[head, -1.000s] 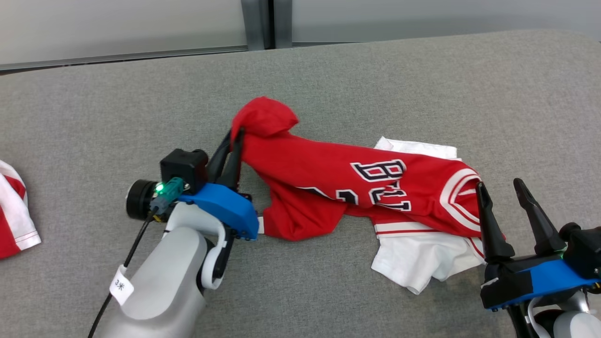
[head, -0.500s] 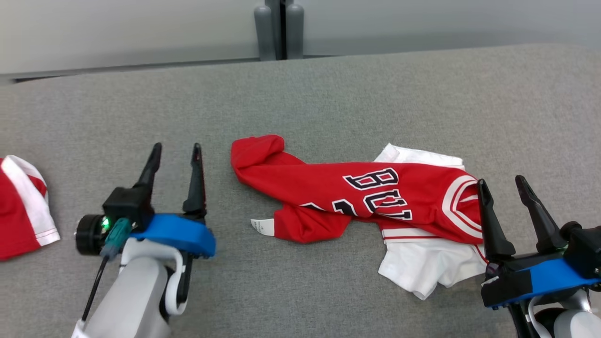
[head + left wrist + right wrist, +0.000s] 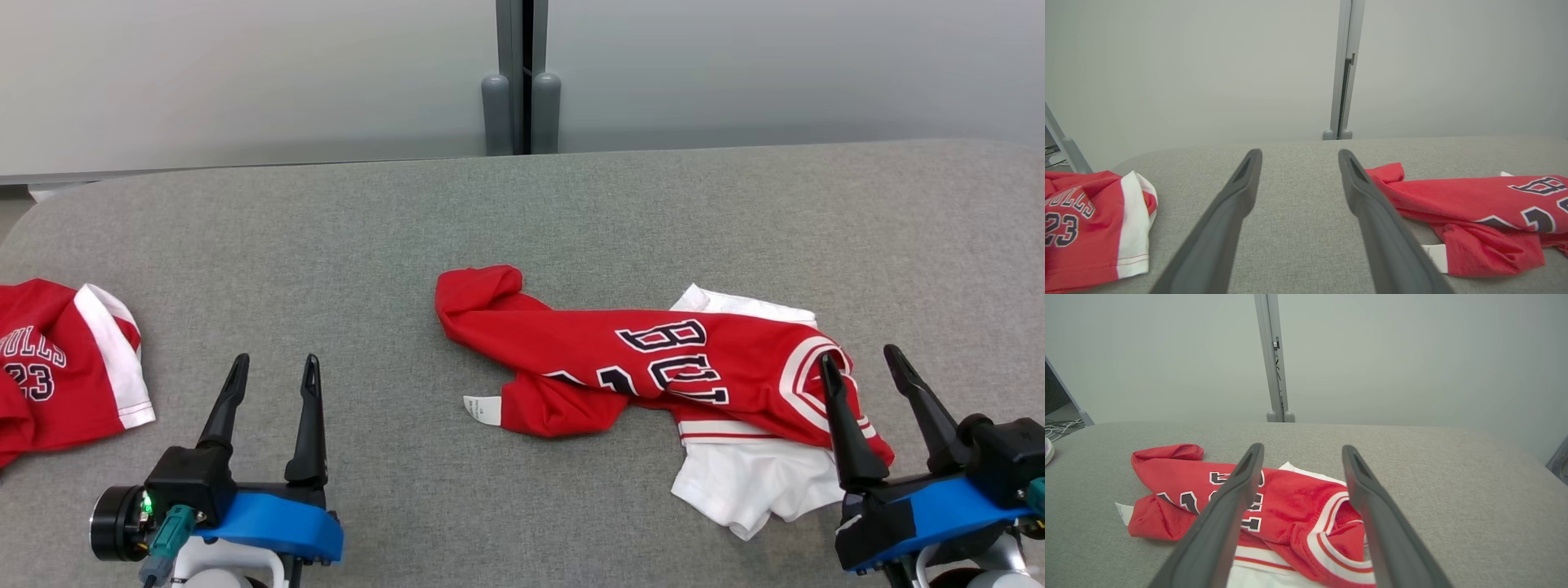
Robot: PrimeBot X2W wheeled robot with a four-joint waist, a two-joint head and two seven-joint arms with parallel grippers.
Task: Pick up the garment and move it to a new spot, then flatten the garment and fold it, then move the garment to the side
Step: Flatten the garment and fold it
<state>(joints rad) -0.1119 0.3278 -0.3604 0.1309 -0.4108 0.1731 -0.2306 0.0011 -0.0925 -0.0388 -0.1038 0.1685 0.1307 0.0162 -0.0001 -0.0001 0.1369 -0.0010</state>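
Grey cloth covers the table [image 3: 571,212], which runs back to a pale wall with a grey post [image 3: 522,98] behind it. On the table lies the red jersey [image 3: 571,343], crumpled into a long band with dark, white-edged lettering across it. It is not spread flat. One end is bunched into a knob, the other shows a white-striped neckline. A small white tag [image 3: 482,409] sticks out at the jersey's near edge, beside a folded lump of red. White cloth [image 3: 735,482] pokes out from under the jersey's neckline end, on both its near and far sides.

The right gripper [image 3: 859,356] hangs at the jersey's neckline end, fingers spread wide with nothing between them. From the head view its inner finger crosses the neckline; whether it touches the fabric I cannot tell.

The left gripper [image 3: 276,361] is well apart from the jersey, off past its knobbed end, fingers likewise parted and empty over bare table.

Farther out beyond that gripper, a second red garment [image 3: 57,367] with a white stripe and the number 23 lies in a heap.
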